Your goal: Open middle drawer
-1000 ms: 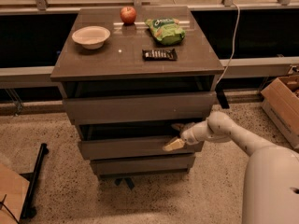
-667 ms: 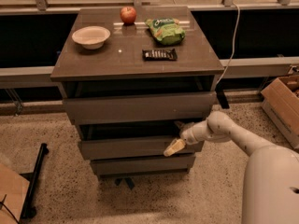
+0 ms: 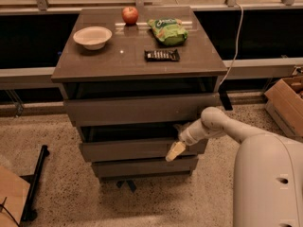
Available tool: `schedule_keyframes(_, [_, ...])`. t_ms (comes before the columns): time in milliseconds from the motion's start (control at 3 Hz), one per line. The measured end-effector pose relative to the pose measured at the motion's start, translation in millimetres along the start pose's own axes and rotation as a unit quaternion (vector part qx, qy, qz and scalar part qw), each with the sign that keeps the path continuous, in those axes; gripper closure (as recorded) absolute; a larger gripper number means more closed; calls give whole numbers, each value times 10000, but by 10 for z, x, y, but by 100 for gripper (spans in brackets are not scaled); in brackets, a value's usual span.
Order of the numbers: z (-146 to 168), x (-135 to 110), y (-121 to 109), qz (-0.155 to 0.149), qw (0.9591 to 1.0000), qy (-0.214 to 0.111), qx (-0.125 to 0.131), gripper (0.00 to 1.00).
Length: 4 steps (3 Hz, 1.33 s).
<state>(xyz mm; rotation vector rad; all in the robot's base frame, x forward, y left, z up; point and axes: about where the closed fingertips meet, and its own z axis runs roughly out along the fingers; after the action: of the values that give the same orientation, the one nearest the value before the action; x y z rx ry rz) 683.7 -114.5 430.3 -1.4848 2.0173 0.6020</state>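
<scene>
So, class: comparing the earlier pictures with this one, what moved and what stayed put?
The claw has turned slightly at the front of the middle drawer, opening a little wider; no taking hold or letting go shows. The drawer sits where it did, and the bowl, apple, green bag and dark bar on top have not moved.

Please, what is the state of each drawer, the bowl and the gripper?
top drawer: dark gap above its front.
middle drawer: dark gap above its front.
bottom drawer: looks shut.
bowl: upright, empty.
gripper: before the middle drawer's front, right end.
</scene>
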Motion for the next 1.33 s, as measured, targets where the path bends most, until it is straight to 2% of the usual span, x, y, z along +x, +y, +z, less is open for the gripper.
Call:
schedule_keyframes(333, [-186,367,199,252,9968,762,-43,0])
schedule_keyframes(667, [-293,618,380,511,9923,1115,-148,16])
schedule_keyframes(1000, [-318,595,381,511,9923,1115,-148,39])
schedule_keyframes(1333, [-370,549,383,511,9923,1115,-148,78])
